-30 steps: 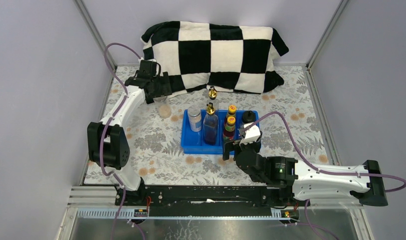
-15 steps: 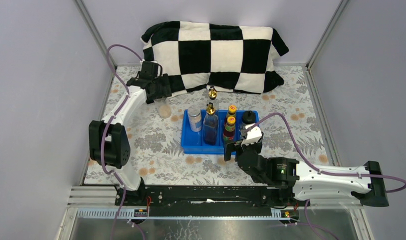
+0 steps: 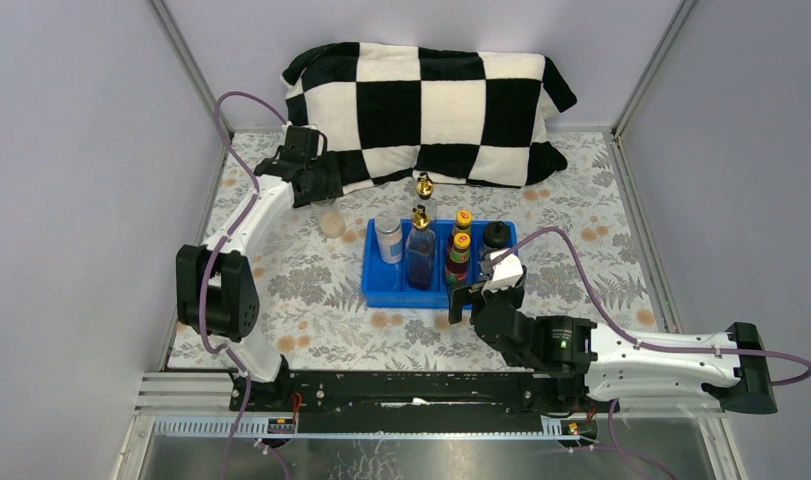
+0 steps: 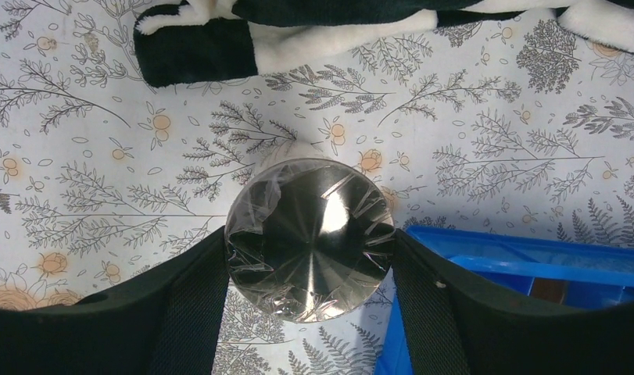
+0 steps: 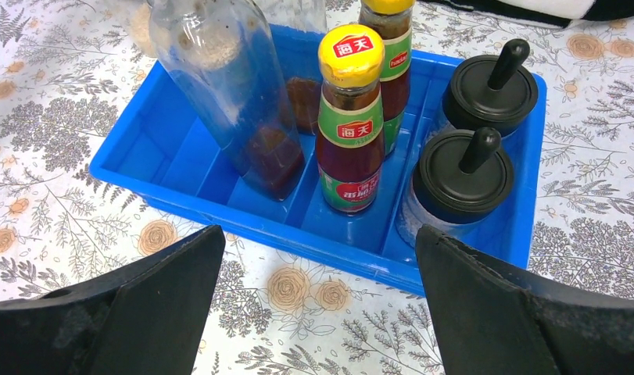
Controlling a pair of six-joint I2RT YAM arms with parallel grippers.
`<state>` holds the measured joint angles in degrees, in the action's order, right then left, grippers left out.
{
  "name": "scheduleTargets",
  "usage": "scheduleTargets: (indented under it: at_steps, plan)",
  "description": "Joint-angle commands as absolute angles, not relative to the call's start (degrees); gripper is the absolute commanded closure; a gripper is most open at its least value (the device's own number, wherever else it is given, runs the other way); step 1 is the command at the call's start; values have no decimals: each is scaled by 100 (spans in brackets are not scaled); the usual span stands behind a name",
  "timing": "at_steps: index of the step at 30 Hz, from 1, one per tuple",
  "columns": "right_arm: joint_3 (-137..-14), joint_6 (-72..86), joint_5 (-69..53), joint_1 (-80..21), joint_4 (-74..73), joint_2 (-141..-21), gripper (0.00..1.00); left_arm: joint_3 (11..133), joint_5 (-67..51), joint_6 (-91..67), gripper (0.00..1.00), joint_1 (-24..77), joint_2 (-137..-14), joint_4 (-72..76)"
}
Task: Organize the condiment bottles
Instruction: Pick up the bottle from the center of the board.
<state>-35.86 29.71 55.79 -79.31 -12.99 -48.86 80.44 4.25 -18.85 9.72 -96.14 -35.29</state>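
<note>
My left gripper (image 3: 324,198) is shut on a clear grey-lidded jar (image 3: 333,222) left of the blue tray (image 3: 381,292); in the left wrist view its lid (image 4: 309,226) sits between my fingers (image 4: 180,305), the tray's corner just to its right. The tray holds another grey-lidded jar (image 3: 388,240), two gold-topped bottles (image 3: 419,250), two yellow-capped sauce bottles (image 3: 459,252) and two black-capped shakers (image 3: 496,235). My right gripper (image 3: 486,287) is open and empty at the tray's near right corner. The right wrist view shows the sauce bottles (image 5: 350,133) and two shakers (image 5: 462,176).
A black-and-white chequered blanket (image 3: 431,110) lies along the back of the table, just behind my left gripper. Grey walls close in the table at left, right and back. The floral tablecloth (image 3: 311,290) covers the table.
My left gripper has closed on the jar. The right arm has barely moved.
</note>
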Motion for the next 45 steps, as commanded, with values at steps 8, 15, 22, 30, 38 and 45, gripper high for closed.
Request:
scheduleTargets:
  at_steps: [8, 15, 22, 30, 38, 45]
  plan:
    - [-3612, 3146, 5581, -7965, -1147, -4955, 0, 7701, 353, -1890, 40, 1019, -9126, -3454]
    - [-3628, 3173, 5542, -7971, -1134, -5039, 0, 7646, 300, -1872, 48, 1020, -8969, -3428]
    - [-3649, 3177, 5544, -7971, -1132, -5069, 0, 7666, 293, -1855, 49, 1019, -8788, -3509]
    - [-3705, 3186, 5543, -7972, -1136, -5185, 0, 7474, 343, -1880, 50, 1068, -8486, -3567]
    - [-3749, 3129, 5516, -7971, -1079, -5246, 0, 7264, 448, -1898, 50, 1188, -8163, -3656]
    - [-3770, 3116, 5504, -7972, -1080, -5240, 0, 7040, 532, -1950, 50, 1328, -7931, -3677]
